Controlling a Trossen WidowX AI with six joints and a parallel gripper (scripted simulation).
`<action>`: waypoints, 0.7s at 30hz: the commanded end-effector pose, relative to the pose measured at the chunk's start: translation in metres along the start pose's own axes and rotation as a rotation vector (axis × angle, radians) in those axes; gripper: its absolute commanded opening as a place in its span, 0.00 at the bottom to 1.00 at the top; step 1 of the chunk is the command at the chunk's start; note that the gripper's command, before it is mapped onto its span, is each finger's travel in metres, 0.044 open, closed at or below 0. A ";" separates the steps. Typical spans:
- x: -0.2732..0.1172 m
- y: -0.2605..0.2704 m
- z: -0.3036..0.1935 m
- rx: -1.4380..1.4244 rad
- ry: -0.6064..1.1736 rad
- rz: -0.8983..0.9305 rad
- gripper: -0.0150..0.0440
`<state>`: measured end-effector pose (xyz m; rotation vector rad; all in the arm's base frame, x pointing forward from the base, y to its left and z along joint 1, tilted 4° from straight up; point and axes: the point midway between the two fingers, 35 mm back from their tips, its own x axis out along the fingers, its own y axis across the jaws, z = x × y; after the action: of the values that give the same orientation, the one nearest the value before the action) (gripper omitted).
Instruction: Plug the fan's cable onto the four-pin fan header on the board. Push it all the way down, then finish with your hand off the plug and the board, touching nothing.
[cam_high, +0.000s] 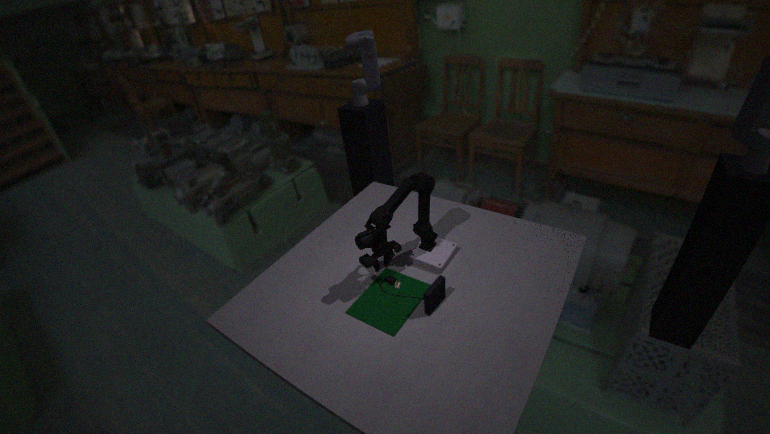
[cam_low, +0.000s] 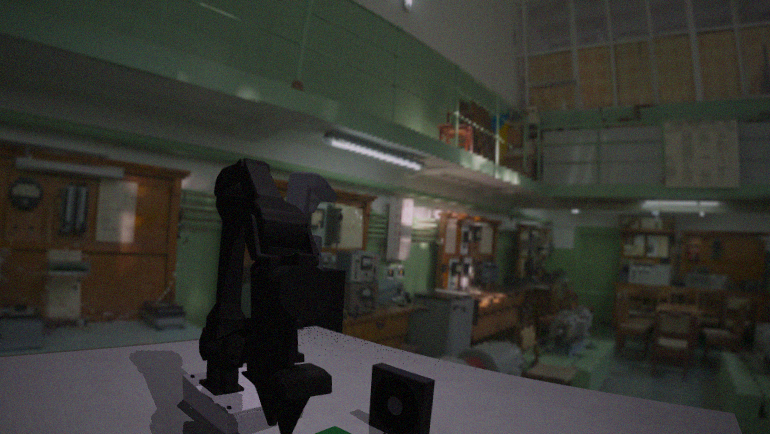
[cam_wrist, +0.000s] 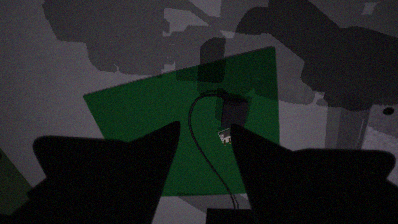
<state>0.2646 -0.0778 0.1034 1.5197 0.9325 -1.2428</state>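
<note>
The green board (cam_high: 372, 312) (cam_low: 334, 430) (cam_wrist: 135, 110) lies flat on the table. The black fan (cam_high: 434, 295) (cam_low: 401, 401) stands upright by its edge. A thin black cable (cam_high: 404, 295) (cam_wrist: 190, 122) curves from the fan over the board to the dark plug (cam_high: 389, 279) (cam_wrist: 234, 111). The small pale header (cam_high: 397, 284) (cam_wrist: 221, 134) is close beside the plug. Whether they touch is too dark to tell. My gripper (cam_high: 379, 266) (cam_wrist: 205, 127) is open part way and empty, above the board. In the wrist view the right fingertip overlaps the near end of the plug and the header's edge.
The arm's pale base plate (cam_high: 442, 254) is behind the board. The arm casts shadows over the table (cam_high: 291, 318) and the board's far part. The upright fan is the tall obstacle beside the board. Dark pedestals with other arms stand beyond the table.
</note>
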 end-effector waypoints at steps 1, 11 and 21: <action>0.010 -0.028 -0.007 -0.005 -0.007 -0.114 0.61; 0.032 -0.031 -0.007 -0.005 -0.006 -0.114 0.61; 0.049 -0.033 -0.007 -0.005 -0.006 -0.114 0.61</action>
<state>0.2474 -0.0621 0.0566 1.4774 1.0295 -1.3103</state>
